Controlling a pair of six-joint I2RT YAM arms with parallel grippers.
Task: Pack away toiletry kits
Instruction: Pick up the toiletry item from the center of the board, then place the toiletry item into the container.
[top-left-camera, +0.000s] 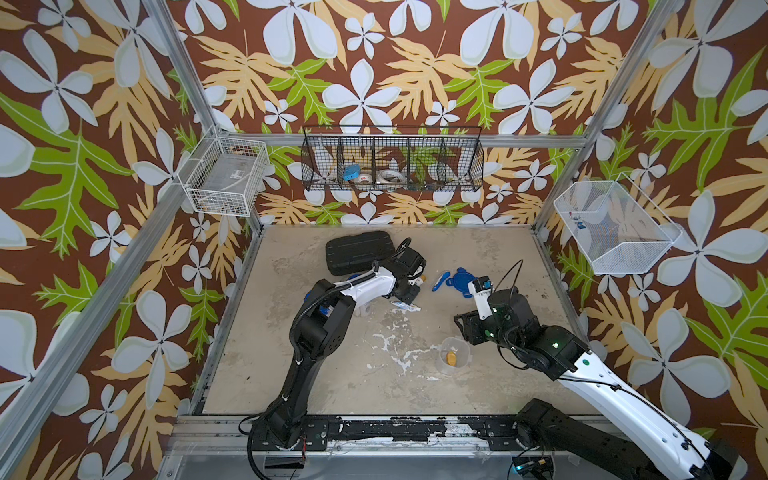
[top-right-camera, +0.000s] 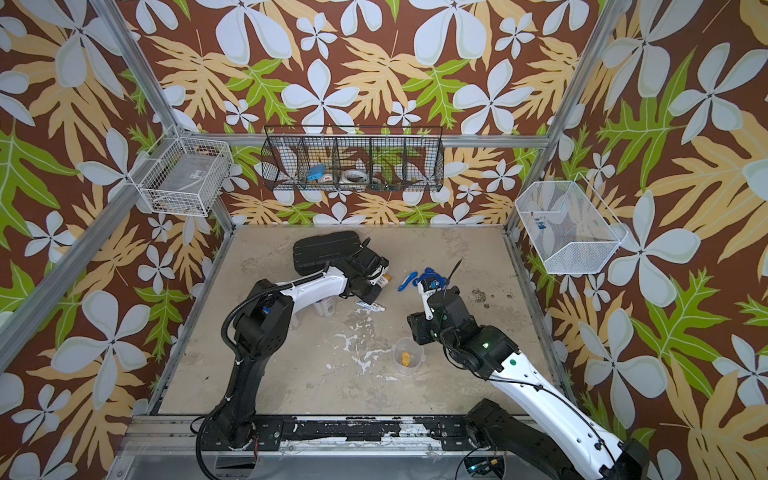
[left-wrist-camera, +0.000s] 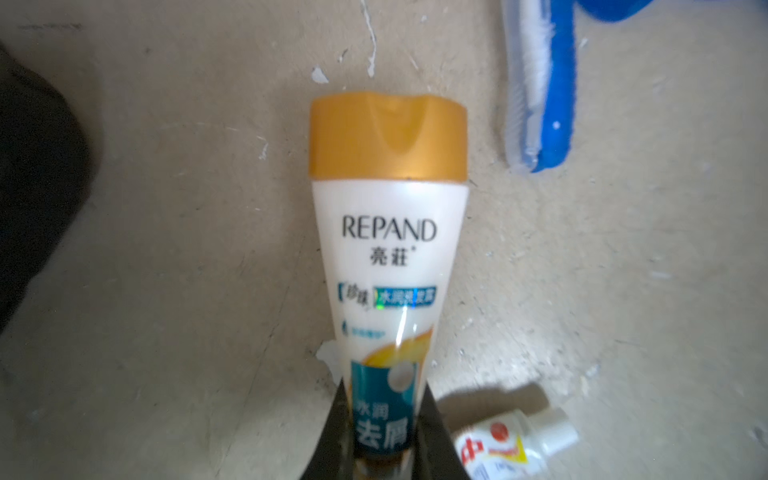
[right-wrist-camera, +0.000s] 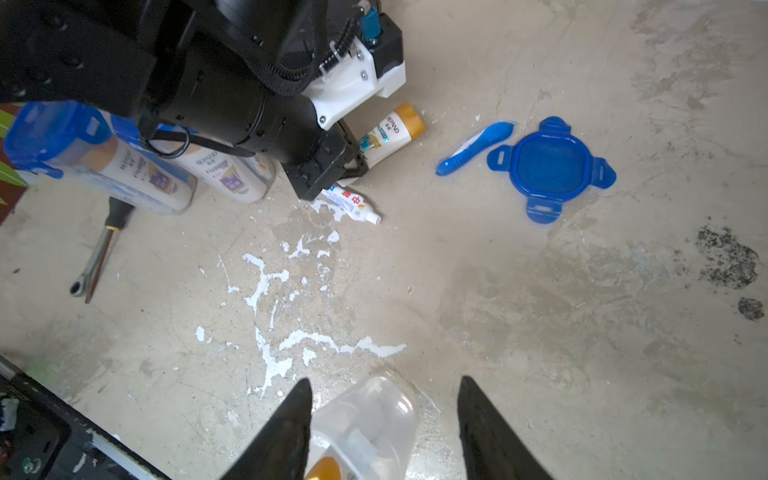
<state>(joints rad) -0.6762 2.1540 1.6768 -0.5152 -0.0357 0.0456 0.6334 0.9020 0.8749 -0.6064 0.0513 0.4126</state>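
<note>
**Left arm clamps shampoo bottle while open tumbler waits**

The left gripper (left-wrist-camera: 384, 415) pinches a white bottle (left-wrist-camera: 388, 249) by its flat tail end, with the orange-tan cap pointing away. That hold likely leaves the cap end free to go first into a container. Whether the bottle is clear of the table (right-wrist-camera: 540, 311) cannot be told. Its label reads "REPAND" over "亮莊", with "去屑" lower down, between the fingers (left-wrist-camera: 332, 436).

The right gripper (right-wrist-camera: 384, 399) stands spread, hovering over the open clear tumbler (right-wrist-camera: 365, 411), where an orange cap shows inside. It is too high to steady the cup for loading.

The blue clip lid (right-wrist-camera: 548, 166) lies well apart from the tumbler, just beside a blue toothbrush (right-wrist-camera: 473, 147). A toothpaste tube (right-wrist-camera: 351, 203), marked with a red "中", lies just beside the left gripper. Two lidded tumblers (right-wrist-camera: 124, 166) stand upright under the left arm, apparently packed. Their print is too blurred to read.
</note>
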